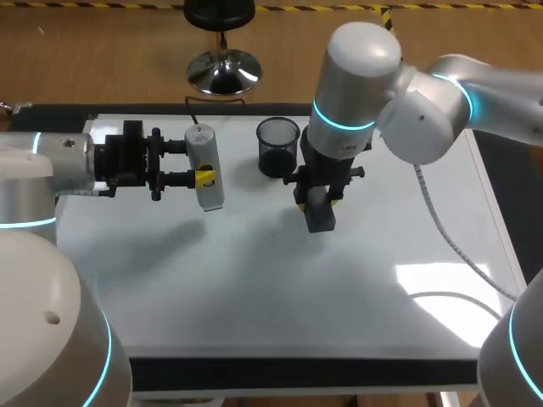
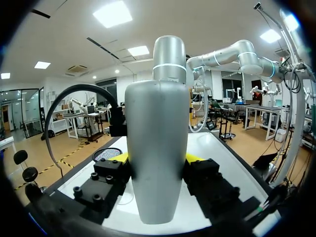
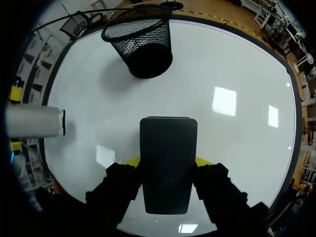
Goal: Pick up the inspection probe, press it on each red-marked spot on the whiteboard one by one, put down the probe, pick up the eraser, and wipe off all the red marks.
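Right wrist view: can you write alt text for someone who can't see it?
The right pincer grips a dark eraser, facing the whiteboard, where no red marks show. Ahead stands a black mesh cup; the silver probe's end shows off to one side.
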Robot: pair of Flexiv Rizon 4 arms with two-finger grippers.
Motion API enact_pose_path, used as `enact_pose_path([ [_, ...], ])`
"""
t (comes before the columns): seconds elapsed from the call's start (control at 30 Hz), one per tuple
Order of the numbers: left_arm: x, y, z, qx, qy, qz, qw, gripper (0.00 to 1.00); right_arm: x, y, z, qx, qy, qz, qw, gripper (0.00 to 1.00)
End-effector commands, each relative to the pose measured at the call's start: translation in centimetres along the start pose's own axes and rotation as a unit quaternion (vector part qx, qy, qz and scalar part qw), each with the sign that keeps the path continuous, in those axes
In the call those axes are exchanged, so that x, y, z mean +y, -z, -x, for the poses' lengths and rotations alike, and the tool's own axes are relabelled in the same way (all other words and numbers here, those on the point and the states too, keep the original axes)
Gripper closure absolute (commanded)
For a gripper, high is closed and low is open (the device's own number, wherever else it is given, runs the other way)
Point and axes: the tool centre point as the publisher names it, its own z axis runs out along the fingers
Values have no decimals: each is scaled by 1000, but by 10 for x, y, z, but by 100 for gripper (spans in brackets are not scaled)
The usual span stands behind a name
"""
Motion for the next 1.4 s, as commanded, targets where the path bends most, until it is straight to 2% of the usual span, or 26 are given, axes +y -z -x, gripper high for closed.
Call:
enact_pose_path([
  [0.03, -1, 0, -1, -2, -1, 0, 1000, 100, 10, -16, -2, 3, 0, -13, 1000, 100],
  [0.37, -1, 0, -1, -2, -1, 0, 1000, 100, 15, -30, 1, 5, -7, -28, 1000, 100],
  [0.6, -1, 0, -1, -2, -1, 0, 1000, 100, 18, -32, 11, -3, -13, -30, 999, 100],
  [1.2, -1, 0, -1, -2, -1, 0, 1000, 100, 15, -27, 78, 11, -60, -35, 998, 100],
  [1.4, -1, 0, -1, -2, -1, 0, 1000, 100, 11, -14, 94, 14, -65, -28, 997, 100],
])
